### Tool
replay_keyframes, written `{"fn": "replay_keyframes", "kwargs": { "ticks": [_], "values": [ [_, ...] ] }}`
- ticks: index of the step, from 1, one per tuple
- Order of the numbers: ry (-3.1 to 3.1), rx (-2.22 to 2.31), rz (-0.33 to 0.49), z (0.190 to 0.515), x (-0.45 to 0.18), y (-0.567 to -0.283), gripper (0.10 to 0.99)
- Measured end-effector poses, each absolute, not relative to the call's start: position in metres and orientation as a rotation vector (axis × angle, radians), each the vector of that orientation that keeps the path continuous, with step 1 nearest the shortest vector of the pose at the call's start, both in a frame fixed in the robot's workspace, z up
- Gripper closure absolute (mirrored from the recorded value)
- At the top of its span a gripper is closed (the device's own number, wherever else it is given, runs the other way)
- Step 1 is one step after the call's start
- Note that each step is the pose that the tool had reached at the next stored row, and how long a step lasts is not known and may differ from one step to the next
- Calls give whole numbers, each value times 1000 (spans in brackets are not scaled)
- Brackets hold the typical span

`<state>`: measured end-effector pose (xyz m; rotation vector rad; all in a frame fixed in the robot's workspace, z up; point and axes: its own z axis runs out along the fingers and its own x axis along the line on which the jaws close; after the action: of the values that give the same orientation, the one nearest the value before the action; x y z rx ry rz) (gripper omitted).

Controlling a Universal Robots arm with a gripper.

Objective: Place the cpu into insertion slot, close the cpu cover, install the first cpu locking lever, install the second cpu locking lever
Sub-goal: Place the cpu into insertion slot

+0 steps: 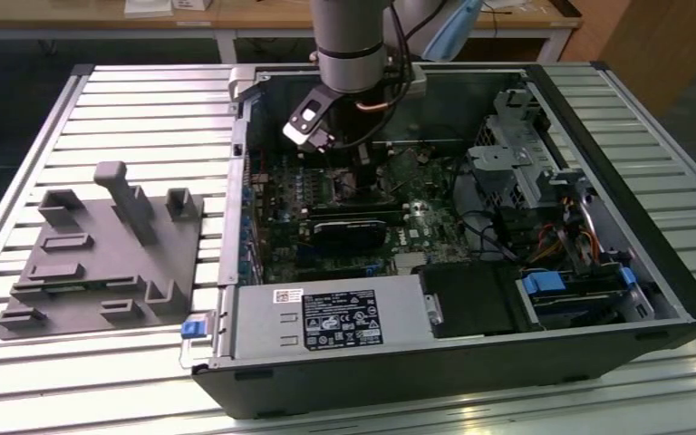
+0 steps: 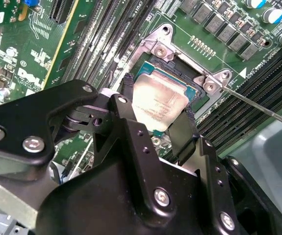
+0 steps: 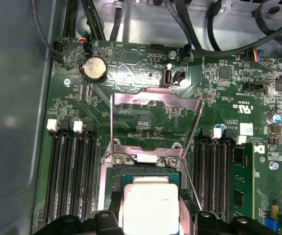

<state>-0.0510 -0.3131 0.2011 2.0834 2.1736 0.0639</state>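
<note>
While the slatted desk (image 1: 142, 109) carries the open computer case (image 1: 445, 372), the arm (image 1: 348, 36) hangs pretty much straight down into the far end of it, wrist aimed at the motherboard (image 3: 145, 73). The cover (image 3: 155, 98) is flipped up, standing clear of the slot (image 3: 148, 171). The jaws are clenched on the cpu (image 2: 160, 100), a finger (image 2: 124, 95) on each of two opposite edges. The chip sits right over the slot, roughly level. Can't tell if it's fully seated or just hovering.
</note>
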Motion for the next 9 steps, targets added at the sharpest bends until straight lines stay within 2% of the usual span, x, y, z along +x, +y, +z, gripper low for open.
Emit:
{"fn": "replay_keyframes", "kwargs": {
  "ticks": [9],
  "values": [
    [2156, 2104, 60, 194, -51, -313, 549]
  ]
}}
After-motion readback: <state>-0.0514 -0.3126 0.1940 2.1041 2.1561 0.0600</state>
